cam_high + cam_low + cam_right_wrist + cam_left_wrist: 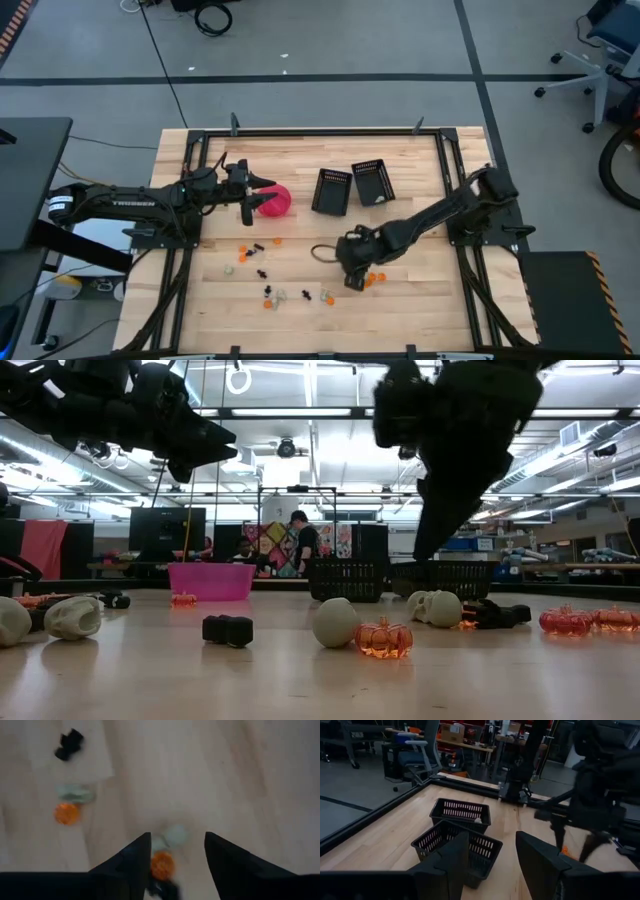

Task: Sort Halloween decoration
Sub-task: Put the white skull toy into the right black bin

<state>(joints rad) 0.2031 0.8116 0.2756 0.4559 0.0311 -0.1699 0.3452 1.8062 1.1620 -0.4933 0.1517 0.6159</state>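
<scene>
Pale wood table (420, 300) in a black frame stands in a lab w/ ceiling lights, desks and people far behind; trinkets (270, 295) lie scattered on the near half, and the pink bowl (275, 202) and two black baskets (352, 186) sit further back. Right gripper (176, 854), fingers spread, hangs over an orange pumpkin (162, 864) touching a pale piece (173, 836), so it may pinch both or flick one away. Left gripper (492, 857), also spread and empty, waits above the bowl.

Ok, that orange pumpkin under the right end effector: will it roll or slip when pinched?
The orange pumpkin looks rounded and glossy, so it may squirt sideways from the open right end effector. Being tiny, it is probably light. The pale skull touching it may get nudged.
</scene>
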